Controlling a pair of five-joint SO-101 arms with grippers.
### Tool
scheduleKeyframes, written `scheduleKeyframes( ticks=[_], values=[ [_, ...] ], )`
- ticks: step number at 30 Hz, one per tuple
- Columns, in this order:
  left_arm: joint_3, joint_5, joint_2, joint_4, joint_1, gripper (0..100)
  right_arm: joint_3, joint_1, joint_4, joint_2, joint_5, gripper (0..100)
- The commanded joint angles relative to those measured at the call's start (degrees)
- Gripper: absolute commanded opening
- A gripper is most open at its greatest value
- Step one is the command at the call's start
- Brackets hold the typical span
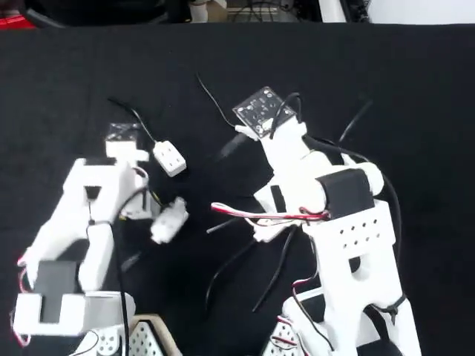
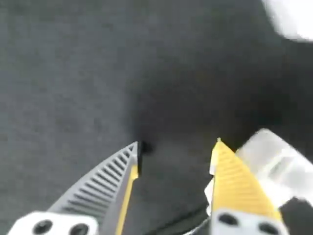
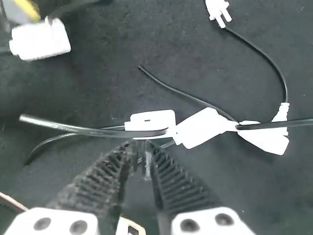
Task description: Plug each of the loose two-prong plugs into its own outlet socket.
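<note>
The right end effector [image 3: 142, 149] is all but closed with nothing between its black fingers [image 3: 112, 171]. It sits just short of a white socket [image 3: 149, 119] on the black counter [image 3: 122, 73]. A black cable [image 3: 73, 129] crosses that socket's near edge, in the way. A second white connector [image 3: 200, 128] touches the socket's end. A loose two-prong plug [image 3: 218, 11] lies well beyond the socket. The left end effector [image 2: 176, 147] is open and empty, with a blurred white block [image 2: 274, 156] beside it.
</note>
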Motion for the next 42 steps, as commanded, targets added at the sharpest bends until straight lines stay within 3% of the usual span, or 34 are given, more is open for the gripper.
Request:
scheduleKeyframes(
  ticks=[1, 6, 15, 18, 24, 27, 33, 42],
  values=[
    [4.6, 2.4, -8.2, 0.9, 6.6, 24, -2.7, 0.9, -1.0, -1.1, 0.1, 1.5],
    [7.8, 8.1, -11.9, 1.4, 16.5, 24, -2.7, 0.8, -0.7, -1.2, 0.1, 1.5],
    [3.5, 8.4, -11.9, 1.1, 29.0, 24, -3.1, 1.1, -0.5, -1.3, 0.0, 1.8],
    [1.4, 8.4, -12.0, 1.4, 24.7, 24, -3.1, 1.1, -0.5, -1.3, 0.0, 1.8],
    [-4.8, 1.3, -11.9, 1.4, 6.3, 24, -5.4, 3.9, -0.5, -1.3, -2.2, 1.9],
    [-10.2, 2.5, -11.9, 3.1, -0.6, 24, -5.1, 6.7, -0.5, -0.8, -1.8, 4.3],
    [-23.4, 10.8, -4.7, 4.7, -0.8, 33, -0.8, 7.2, -1.0, -0.1, 3.3, 5.1],
    [-51.3, 23.8, 30.4, 4.1, 1.1, 33, -0.5, 7.2, -3.0, 6.6, 3.3, 5.1]
  ],
)
